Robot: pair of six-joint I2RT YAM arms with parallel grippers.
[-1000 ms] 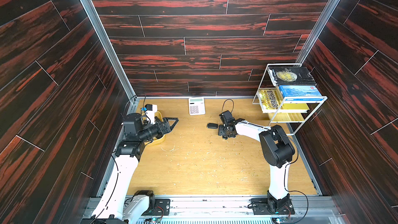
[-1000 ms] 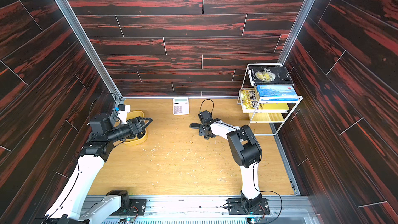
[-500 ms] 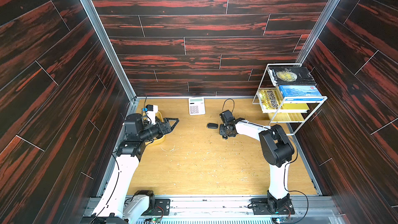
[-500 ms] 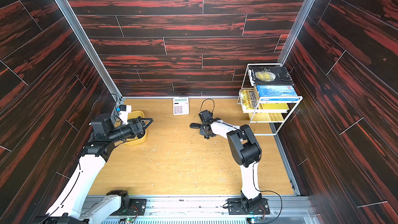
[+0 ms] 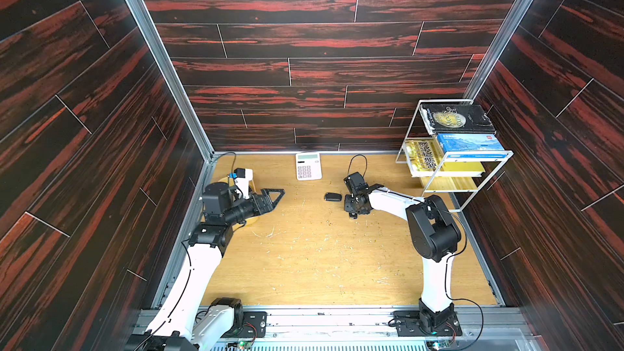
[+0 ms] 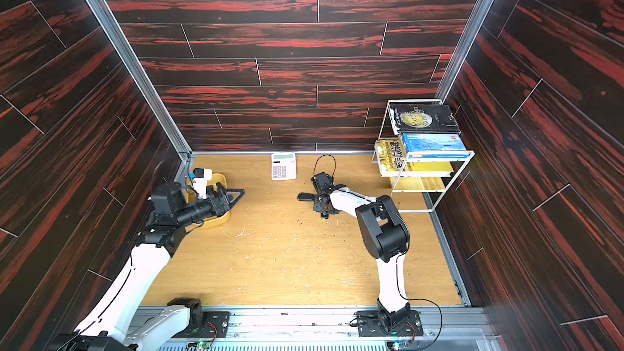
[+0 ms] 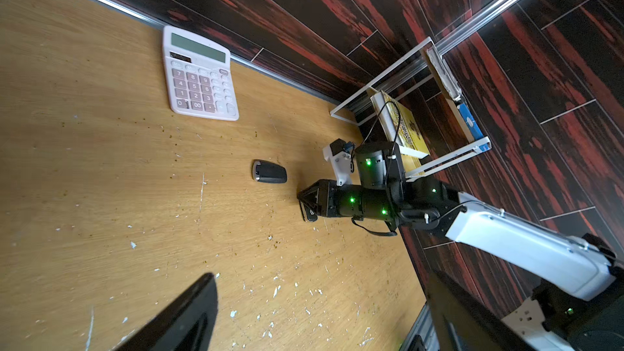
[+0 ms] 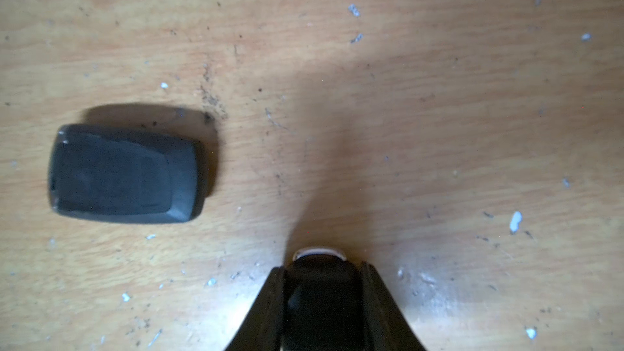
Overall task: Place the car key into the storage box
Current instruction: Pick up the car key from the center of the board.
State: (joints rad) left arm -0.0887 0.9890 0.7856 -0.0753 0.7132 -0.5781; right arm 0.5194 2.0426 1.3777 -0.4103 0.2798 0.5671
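Car key is between the fingers of my right gripper, right of centre on the table and toward the far side. It lies flat, silver-rimmed end toward the far side. Fingers are clenched on its two sides, so the grasp looks made. Whether it is off the surface yet, cannot tell. I read it as a key from that rim and its black body. A second black fob lies flat just left of my right fingers, not touching them. Handling, my judgement: light, stiff plastic shell, smooth rounded edges, not fragile but slippery, and could pivot or squirt out if pinched near one end. Best hold is mid-body across the long sides, firm squeeze, no fast swings. Storage box, yellow, sits far left, well apart from the key, so it's a long carry across. My left gripper hangs over the box's right edge, fingers spread wide, grasping nothing. It may crowd the drop. White calculator is by the far wall, and the wire book rack is far right.
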